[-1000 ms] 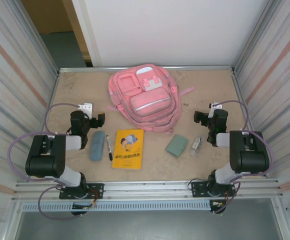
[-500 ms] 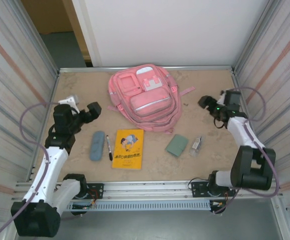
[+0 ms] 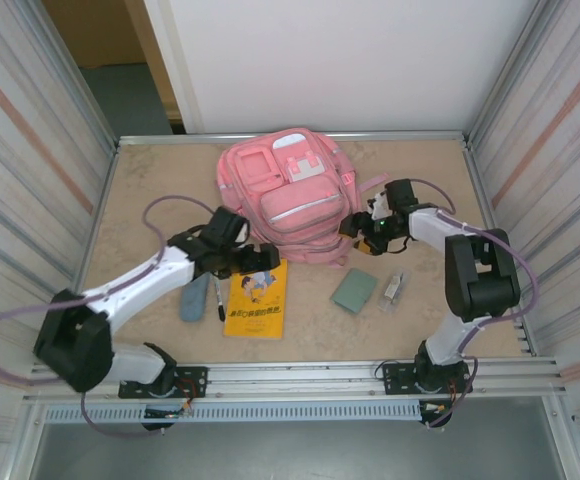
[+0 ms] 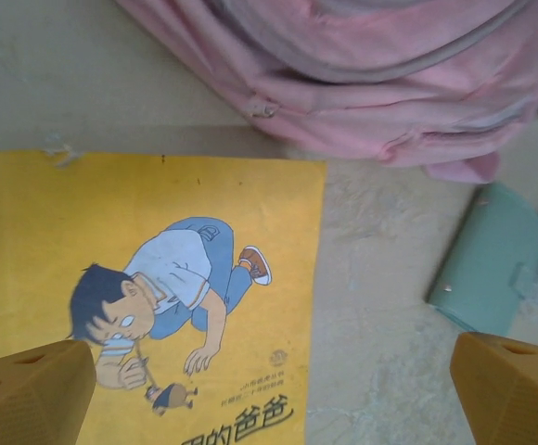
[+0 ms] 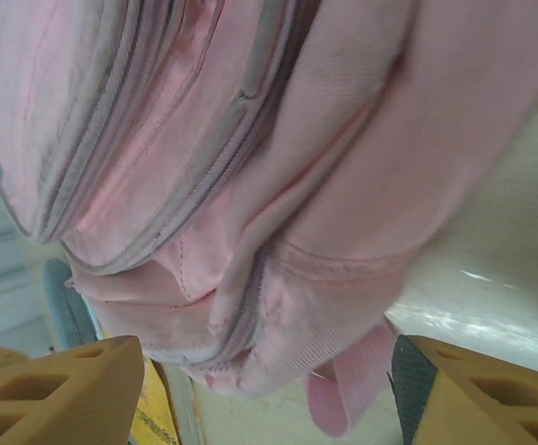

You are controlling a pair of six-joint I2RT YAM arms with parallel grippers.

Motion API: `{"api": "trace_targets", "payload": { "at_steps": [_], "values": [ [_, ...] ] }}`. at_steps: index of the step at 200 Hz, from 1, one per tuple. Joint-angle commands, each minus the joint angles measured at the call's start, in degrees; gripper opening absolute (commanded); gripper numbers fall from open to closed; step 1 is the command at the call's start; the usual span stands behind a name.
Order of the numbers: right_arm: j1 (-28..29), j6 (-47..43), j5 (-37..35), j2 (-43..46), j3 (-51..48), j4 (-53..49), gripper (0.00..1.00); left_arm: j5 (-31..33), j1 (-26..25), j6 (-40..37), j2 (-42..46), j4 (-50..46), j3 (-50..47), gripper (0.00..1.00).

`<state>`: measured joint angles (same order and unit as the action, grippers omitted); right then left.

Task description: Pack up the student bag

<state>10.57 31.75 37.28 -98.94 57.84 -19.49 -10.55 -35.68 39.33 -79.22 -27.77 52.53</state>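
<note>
Here, soft rumpled fabric student bag [image 3: 288,195] lies near flat rectangular book [image 3: 256,297].

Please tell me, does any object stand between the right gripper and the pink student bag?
Nothing visible does. The right gripper is at the near right corner of the student bag, and in the right wrist view pink fabric lies directly beyond its fingers. The green pouch lies nearer the bases, off the path.

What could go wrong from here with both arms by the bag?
The right jaws straddle a lower corner of the bag and could pinch loose fabric or the strap, dragging the bag. The left jaws hang open over the flat book; they may skid off it or snag the bag's hem.
</note>
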Motion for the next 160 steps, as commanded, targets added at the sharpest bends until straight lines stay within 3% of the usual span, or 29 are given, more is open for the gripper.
{"api": "trace_targets", "payload": {
  "at_steps": [1, 28, 58, 76, 131, 160],
  "values": [
    [2.26, 1.70, 2.30, -1.77, 2.06, -0.30, 0.69, 3.28, -1.25, 2.29, -5.60, -1.01, 5.99, 0.99],
    [3.63, 1.59, 2.37, -3.56, 3.45, -0.87, 0.62, 7.04, -1.32, 1.90, -13.88, -2.62, 13.58, 0.99],
    [4.41, 3.51, 2.96, -2.72, 1.20, 1.91, 0.41, 12.93, -1.32, 1.62, -23.05, -5.48, 22.47, 0.99],
    [5.19, 4.17, 5.25, -2.73, 0.41, 4.03, 0.33, 15.98, -1.32, 1.95, -27.56, -6.68, 26.10, 0.99],
    [10.57, 5.66, 5.09, 0.44, -1.97, 7.27, 0.36, 23.19, 0.12, -0.43, -34.85, -11.96, 34.64, 0.99],
    [8.15, 0.75, -4.75, 5.09, -0.22, 0.09, 0.50, 22.43, 3.99, -3.39, -35.78, -12.42, 34.69, 0.96]
  ]
}}
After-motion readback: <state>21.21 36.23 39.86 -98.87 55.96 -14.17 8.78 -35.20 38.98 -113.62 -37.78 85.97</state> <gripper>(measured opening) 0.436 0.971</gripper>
